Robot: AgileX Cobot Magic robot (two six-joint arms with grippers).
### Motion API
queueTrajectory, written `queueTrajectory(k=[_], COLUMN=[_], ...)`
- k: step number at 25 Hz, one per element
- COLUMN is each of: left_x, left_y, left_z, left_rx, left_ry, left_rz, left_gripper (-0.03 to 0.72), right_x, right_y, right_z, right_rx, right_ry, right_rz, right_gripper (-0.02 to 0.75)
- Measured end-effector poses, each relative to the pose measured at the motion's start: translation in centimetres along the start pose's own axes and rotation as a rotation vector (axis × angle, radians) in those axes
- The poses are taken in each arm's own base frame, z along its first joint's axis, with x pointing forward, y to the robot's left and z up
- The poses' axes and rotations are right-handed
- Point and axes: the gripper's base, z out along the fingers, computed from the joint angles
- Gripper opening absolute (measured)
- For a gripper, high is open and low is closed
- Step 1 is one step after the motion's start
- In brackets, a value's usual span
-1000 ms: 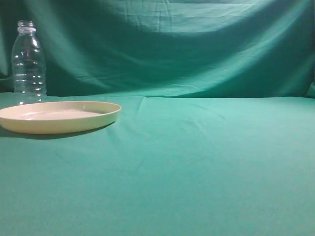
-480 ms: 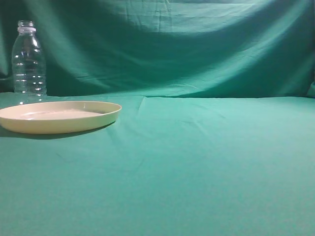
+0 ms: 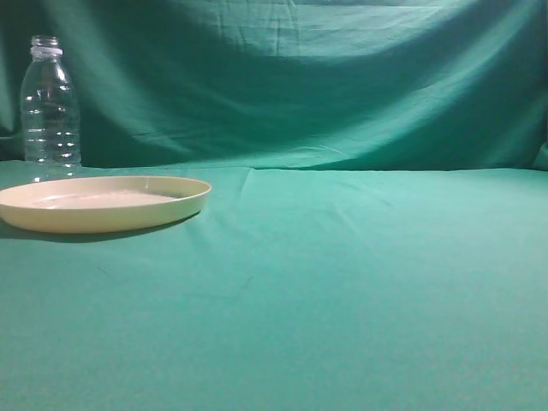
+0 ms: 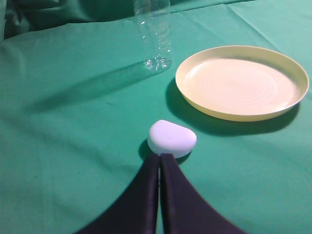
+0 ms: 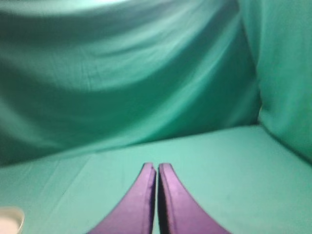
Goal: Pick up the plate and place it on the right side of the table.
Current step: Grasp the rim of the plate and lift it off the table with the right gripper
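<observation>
**Zero change in the last second: plate untouched, both grippers pressed together**

Nothing has shifted in the exterior view across the three frames. Plate and bottle sit exactly where they were, and no arm has entered that view. Read it as: the pick hasn't started.

Left gripper (image 4: 160, 157): fingers pressed flat together, holding nothing. The plate (image 4: 242, 83) lies ahead of it and off to its right, flat on the table (image 4: 73, 161), empty, well clear of the fingertips. A small white rounded object (image 4: 171, 138) sits just ahead of the tips; can't tell whether it touches them. The clear bottle (image 4: 153, 34) stands upright further ahead, near the plate's far-left rim but apart from it.

Right gripper (image 5: 156, 168): fingers also pressed together, empty, pointing at the backdrop cloth (image 5: 122, 73). Only bare cloth lies ahead of it, with a cream sliver at its lower left, probably the plate's edge.

You'll need to open the left gripper and swing it right to reach the rim. Watch the white object on the way.
</observation>
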Motion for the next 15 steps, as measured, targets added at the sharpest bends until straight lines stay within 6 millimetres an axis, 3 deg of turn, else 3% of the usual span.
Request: queueTrajectory(k=[4,10,15], left_x=[0.0,0.0,0.0], left_y=[0.0,0.0,0.0], left_z=[0.0,0.0,0.0], left_rx=[0.000,0.000,0.000], left_ry=[0.000,0.000,0.000], left_rz=[0.000,0.000,0.000], left_gripper=[0.000,0.000,0.000], right_x=[-2.0,-4.3,-5.2], right_y=[0.9,1.8,2.7], right_z=[1.1,5.0,8.0], right_rx=[-0.001,-0.004,-0.037], right_ry=[0.212,0.548,0.684], right_rz=[-0.005,-0.061,0.062], right_gripper=[0.000,0.000,0.000])
